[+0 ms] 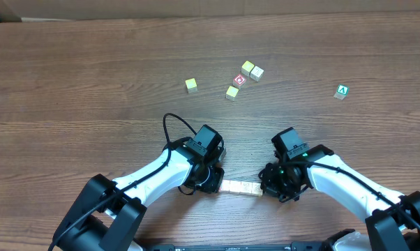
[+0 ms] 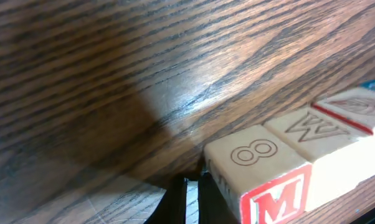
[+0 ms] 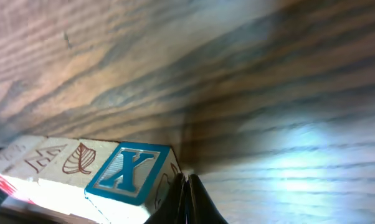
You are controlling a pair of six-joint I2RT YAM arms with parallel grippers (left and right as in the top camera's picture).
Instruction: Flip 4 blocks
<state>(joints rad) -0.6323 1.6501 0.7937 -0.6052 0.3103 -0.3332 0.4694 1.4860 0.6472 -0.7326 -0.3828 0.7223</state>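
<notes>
Lying end to end in a straight row at the near middle of the worktop (image 1: 91, 63), the blocks (image 1: 240, 187) were pale, smooth wooden cubes with softly rounded edges. The left end cube (image 2: 256, 162) carried a thin outlined "8" on top and a red face with a white "M" on its side. The right end cube (image 3: 128, 171) showed a blue-framed "X", with a brown leaf outline on its neighbour. The left fingers (image 2: 175, 211), dark and tapered, were clenched together with nothing between them, their tips just beside the left end of the row. The right fingers (image 3: 199, 208) were likewise pressed closed on nothing, just beside the right end. White-shelled arms ran back from both sides. The worktop was brown, wood-grained and glossy, with patches of glare. Farther off lay a loose scatter of yellow-green and cream cubes (image 1: 231, 92) around a red cube (image 1: 239, 79), and a green cube (image 1: 342, 91) sat well apart at the far right.
</notes>
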